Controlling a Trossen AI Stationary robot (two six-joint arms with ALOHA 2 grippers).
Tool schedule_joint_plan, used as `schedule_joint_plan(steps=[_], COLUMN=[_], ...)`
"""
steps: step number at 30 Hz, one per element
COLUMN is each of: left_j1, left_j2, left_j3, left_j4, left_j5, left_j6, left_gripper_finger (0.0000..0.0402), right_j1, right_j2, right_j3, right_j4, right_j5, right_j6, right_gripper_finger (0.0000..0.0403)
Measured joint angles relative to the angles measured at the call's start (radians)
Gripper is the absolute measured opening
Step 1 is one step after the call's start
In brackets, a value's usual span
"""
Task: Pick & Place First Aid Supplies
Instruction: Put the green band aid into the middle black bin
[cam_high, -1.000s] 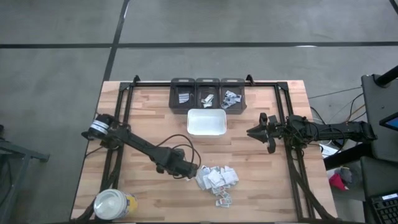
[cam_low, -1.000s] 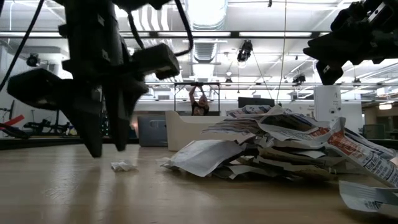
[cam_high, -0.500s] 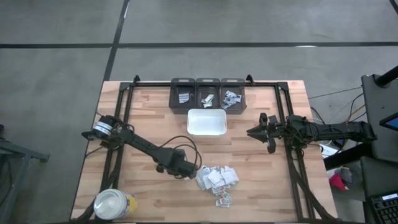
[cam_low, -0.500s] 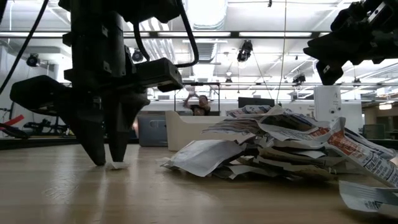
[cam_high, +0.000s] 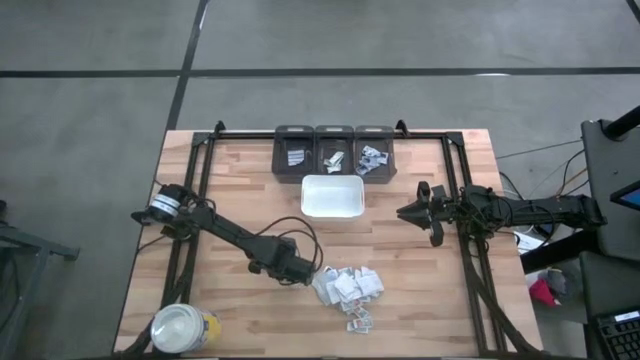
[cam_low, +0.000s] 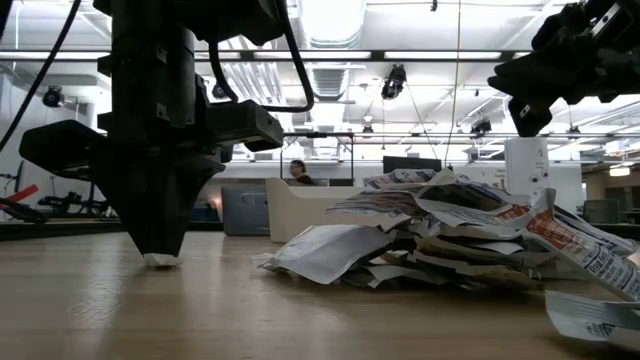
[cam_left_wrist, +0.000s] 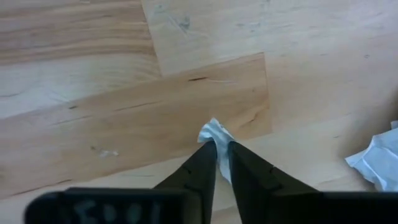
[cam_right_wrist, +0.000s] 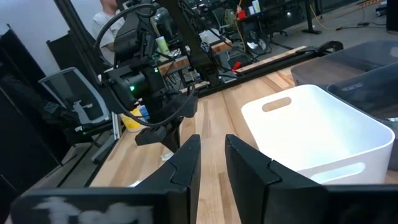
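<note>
From my seat, the yellow jar (cam_high: 182, 328) sits at the near-left corner of the desk (cam_high: 240, 180); next along, my left tool (cam_high: 312, 276) is down on the wood, its fingers (cam_left_wrist: 205, 167) drawn almost together and pinching a small white packet (cam_left_wrist: 216, 134); the packet lies flat on the boards, its free end poking out past the fingertips, so its long axis seems to run in line with the fingers, though most of it is hidden; just beside it to the right is the heap of packets (cam_high: 350, 288), lying every which way; behind that stands the white tray (cam_high: 332, 196); farthest right, my right tool (cam_high: 405, 212) hangs above the desk, well apart from the heap, fingers (cam_right_wrist: 186, 163) a little spread and holding nothing.
</note>
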Motion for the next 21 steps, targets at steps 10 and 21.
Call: schedule_joint_plan(steps=[10, 21], left_j1=[0.000, 0.004], left_j2=[-0.006, -0.027], left_j3=[0.005, 0.211], left_j4=[-0.004, -0.077], left_j5=[-0.010, -0.175], left_j6=[0.036, 0.274], left_gripper_finger=[0.0010, 0.0000], right_j1=[0.000, 0.000], right_j2=[0.000, 0.000], right_j3=[0.000, 0.000], right_j4=[0.000, 0.000], right_j5=[0.000, 0.000], right_j6=[0.000, -0.002], right_gripper_finger=[0.0084, 0.0066])
